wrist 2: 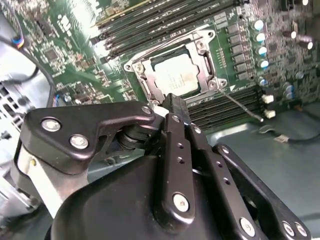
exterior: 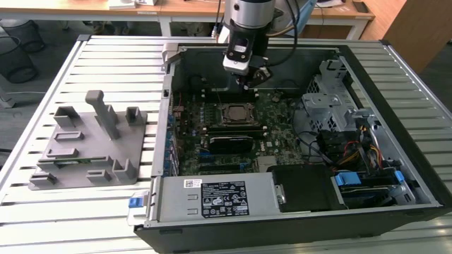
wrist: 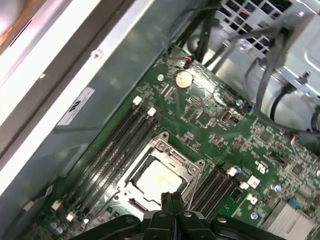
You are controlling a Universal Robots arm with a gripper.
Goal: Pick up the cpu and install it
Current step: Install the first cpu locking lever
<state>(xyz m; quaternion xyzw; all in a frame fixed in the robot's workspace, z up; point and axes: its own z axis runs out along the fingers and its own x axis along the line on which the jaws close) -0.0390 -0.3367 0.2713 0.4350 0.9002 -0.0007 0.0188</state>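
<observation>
The cpu (exterior: 235, 114) lies flat in the motherboard's socket inside the open computer case, its silver top (wrist 2: 175, 80) ringed by the metal socket frame (wrist 2: 207, 60). Both wrist views show it, with the silver square (wrist: 157, 177) just past the fingertips. My gripper (exterior: 251, 79) hangs above the board, right over the socket. Its two black fingers (wrist: 170, 202) are pressed together with nothing between them. A thin metal lever (wrist 2: 242, 107) sticks out beside the socket.
A grey fixture block (exterior: 92, 143) stands on the slatted table at the exterior view's left. Inside the case are the power supply (exterior: 219, 198), a metal drive cage (exterior: 332, 100), cable bundles (exterior: 353, 153) and memory slots (wrist: 115, 150) beside the socket.
</observation>
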